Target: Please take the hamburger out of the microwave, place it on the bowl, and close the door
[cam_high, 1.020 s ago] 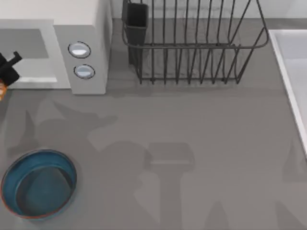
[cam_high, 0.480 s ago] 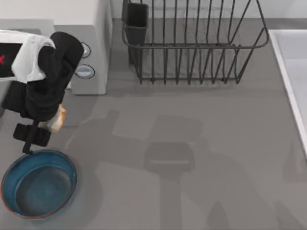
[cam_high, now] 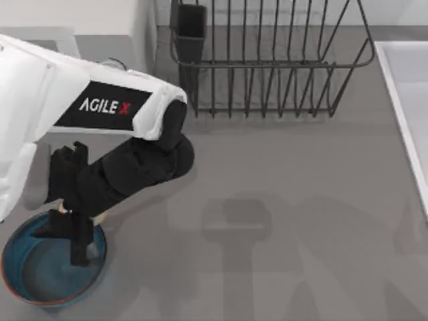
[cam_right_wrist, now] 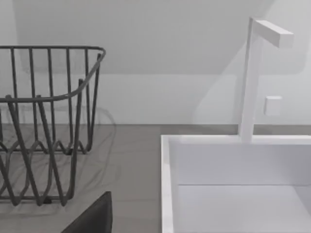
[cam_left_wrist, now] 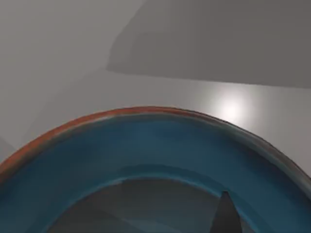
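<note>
The grey worktop runs wide and mostly bare. From above, a dark wire dish rack stands at the far edge with a dark cutlery cup on its left corner. The rim of a white sink lies along the right side. The microwave sits at the far left corner, and the left arm, white with an AgileX label, covers much of it. The arm's black wrist reaches down to the near left, where the left tool hangs over the blue-teal bowl, inside its reddish rim. A small cream sliver, seemingly the hamburger, peeks out from under the black wrist just at the bowl's far rim. I cannot tell whether the tool holds it, nor whether the tool is wide or narrow.

In the left wrist view the bowl is close below. Its thin reddish-brown rim curves against the grey worktop, and its glossy blue wall slopes to a grey-looking floor. A dark pointed tip stands over that floor.

The right wrist view looks across the worktop at the end of the dish rack. Beside the rack are the white sink and its squared white faucet, before a pale wall. A dark wedge of the right tool shows near the rack; I cannot tell its width.
</note>
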Available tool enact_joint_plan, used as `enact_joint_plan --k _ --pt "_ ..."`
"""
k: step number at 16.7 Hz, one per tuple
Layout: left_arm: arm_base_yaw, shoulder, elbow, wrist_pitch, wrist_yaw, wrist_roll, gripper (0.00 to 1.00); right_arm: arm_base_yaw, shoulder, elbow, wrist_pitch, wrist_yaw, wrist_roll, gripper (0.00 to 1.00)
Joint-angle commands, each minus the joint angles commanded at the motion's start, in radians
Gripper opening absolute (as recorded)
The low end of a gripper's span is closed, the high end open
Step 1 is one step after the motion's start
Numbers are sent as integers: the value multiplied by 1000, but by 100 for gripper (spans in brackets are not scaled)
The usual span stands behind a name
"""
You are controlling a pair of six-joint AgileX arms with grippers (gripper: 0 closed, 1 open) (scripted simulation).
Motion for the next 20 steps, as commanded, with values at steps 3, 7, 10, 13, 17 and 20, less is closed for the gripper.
enact_joint_plan --k 3,7,10,13,17,20 --pt "-58 69 7 -139 -48 -143 0 0 0 0 0 0 0 100" --pt "-77 94 8 -183 -64 -188 0 0 0 0 0 0 0 100" --pt "-72 88 14 -179 -66 -186 0 0 0 0 0 0 0 100" --pt "-55 90 -25 -138 -82 -173 0 0 0 0 0 0 0 100" --pt "-11 97 -126 -13 -121 -143 0 0 0 0 0 0 0 100" --pt "-5 99 -138 0 -126 -138 0 0 0 0 0 0 0 100"
